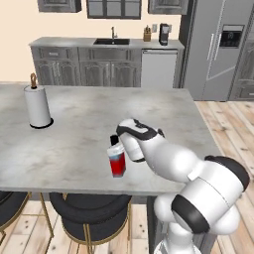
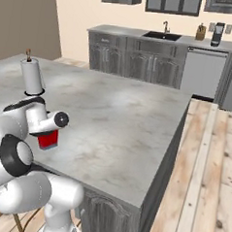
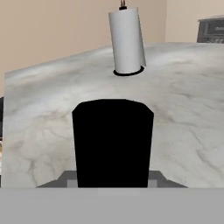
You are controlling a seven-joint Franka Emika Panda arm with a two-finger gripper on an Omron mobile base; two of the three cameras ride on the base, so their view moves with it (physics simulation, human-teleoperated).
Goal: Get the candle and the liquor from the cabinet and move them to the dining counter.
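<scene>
The liquor's (image 1: 117, 161) black cap shows above and its blue upper part just below the gripper (image 1: 115, 142), whose fingertips cannot be made out; in the right base view only its red body (image 2: 48, 140) shows; stools (image 1: 89, 221) at 6 o'clock are cut by the dining counter (image 1: 74, 149).
</scene>
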